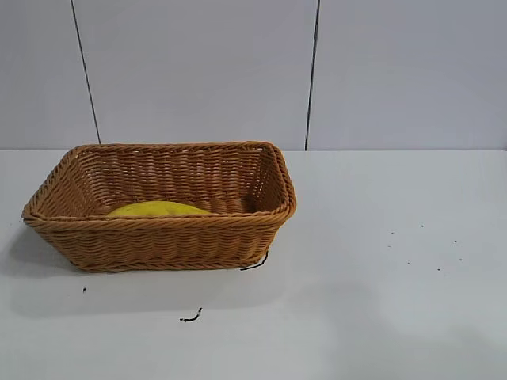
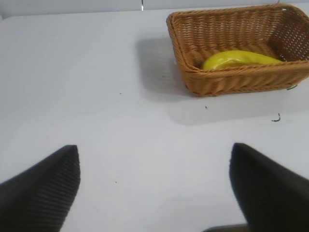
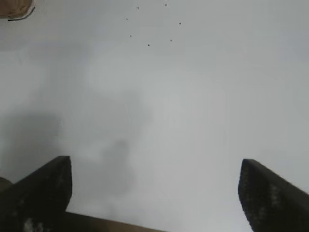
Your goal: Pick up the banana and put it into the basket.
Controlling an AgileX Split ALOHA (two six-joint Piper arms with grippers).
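Observation:
The yellow banana (image 1: 158, 209) lies inside the tan wicker basket (image 1: 63, 226), which stands left of centre on the white table. Both show in the left wrist view, the banana (image 2: 239, 59) lying along the basket's (image 2: 231, 83) near wall. My left gripper (image 2: 153, 159) is open and empty over bare table, well apart from the basket. My right gripper (image 3: 155, 166) is open and empty over bare table; one corner of the basket (image 3: 14, 8) shows far off in its view. Neither gripper shows in the exterior view.
A short dark thread (image 1: 190, 317) lies on the table in front of the basket, and another (image 1: 255, 264) sticks out at its front right corner. Small dark specks (image 1: 420, 245) dot the table's right side. A pale panelled wall stands behind.

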